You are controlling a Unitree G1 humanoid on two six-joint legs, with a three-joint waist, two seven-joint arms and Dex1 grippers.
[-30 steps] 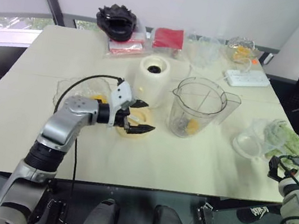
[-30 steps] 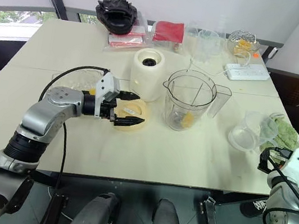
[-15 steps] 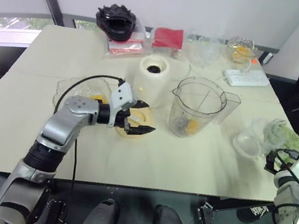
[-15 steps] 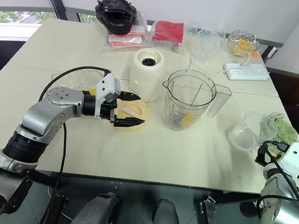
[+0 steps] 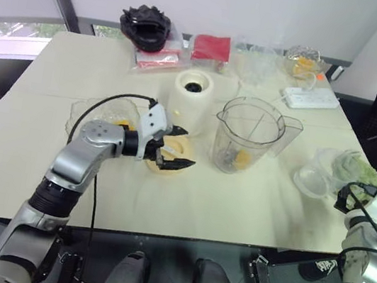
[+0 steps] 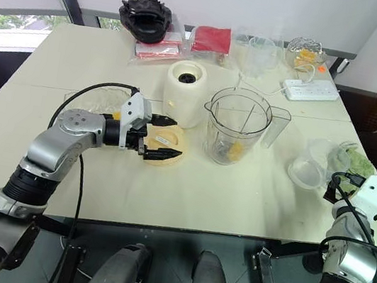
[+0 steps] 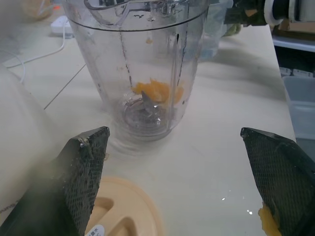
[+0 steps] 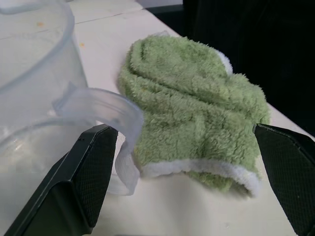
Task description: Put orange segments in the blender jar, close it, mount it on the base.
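- Right gripper (image 8: 184,182) is seen at the table's near right edge, jaws spread wide and empty, pointed at a green cloth (image 8: 197,123) and the handle of a clear measuring cup (image 6: 307,171).
- Left gripper (image 5: 174,152) is held over a pale yellow lid (image 5: 164,158) at the near centre-left of the table (image 5: 235,206); fingers are wide apart, nothing gripped. A small orange bit is stuck on one fingertip (image 7: 268,223) in the left wrist view.
- A shallow clear bowl (image 5: 97,109) is set just behind the left forearm; its contents cannot be made out.
- Blender jar (image 5: 248,135) is stood upright on the table, just right of the lid and apart from it, uncovered, handle on the right.
- Orange segments (image 7: 156,91) are seen at the jar bottom, lying by the blades.
- Base (image 5: 193,99) is stood just left of and slightly behind the jar, near it, dark socket up, nothing mounted.
- Further back on the right a white power strip (image 5: 311,98) is laid flat.
- Along the far edge are lined up a black object (image 5: 146,26), a red packet (image 5: 212,47), clear cups (image 5: 259,59) and a clear container with orange pieces (image 5: 303,63).
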